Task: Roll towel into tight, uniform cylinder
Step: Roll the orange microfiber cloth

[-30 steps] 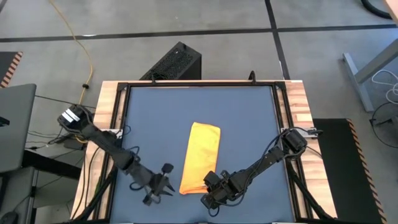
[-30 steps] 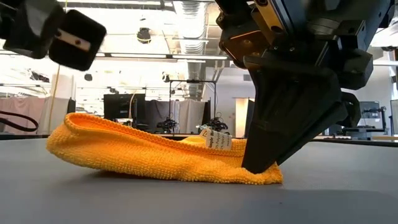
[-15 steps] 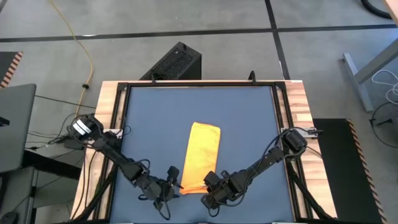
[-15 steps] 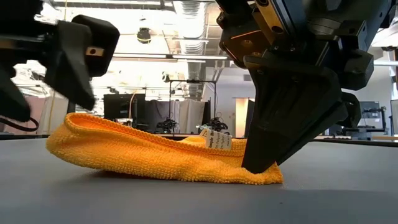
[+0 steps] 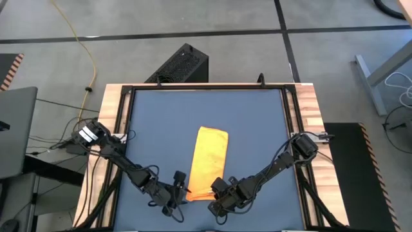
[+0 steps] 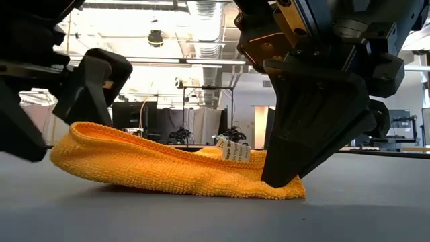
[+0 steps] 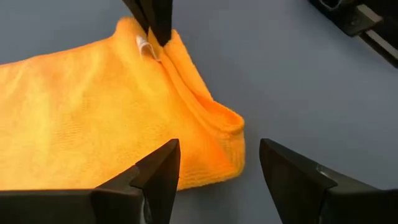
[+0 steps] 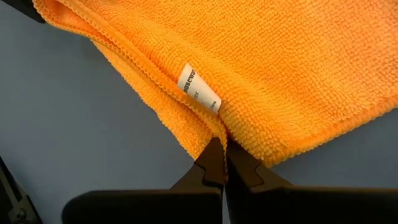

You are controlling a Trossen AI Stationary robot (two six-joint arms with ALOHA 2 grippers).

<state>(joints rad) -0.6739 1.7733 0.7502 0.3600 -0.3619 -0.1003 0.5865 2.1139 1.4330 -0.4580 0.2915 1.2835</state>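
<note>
The yellow towel lies on the dark blue tabletop, folded into a long strip that runs from far to near. Its white tag sits at the near end. My right gripper is shut on that near end, at its right corner. My left gripper stands open and low at the near left corner. That corner lies just ahead of the gap between the fingers, which touch nothing. The low view shows the left gripper at the left and the right gripper at the towel's right end. My right gripper pinches the towel's hemmed edge just beside the white tag, between its two shut fingertips. The fingers come from above, slanting down onto the near right corner. At least two layers meet there. The towel stays flat on the table.
The tabletop is bare blue on all sides of the towel, framed by a black rim and wooden side strips. A black box stands on the floor beyond the far edge. Cables hang at both arms' bases.
My left gripper has come down and moved toward the table's right edge, up to the towel's near left corner, and its fingers have opened wider. My right gripper and the towel have kept still.
</note>
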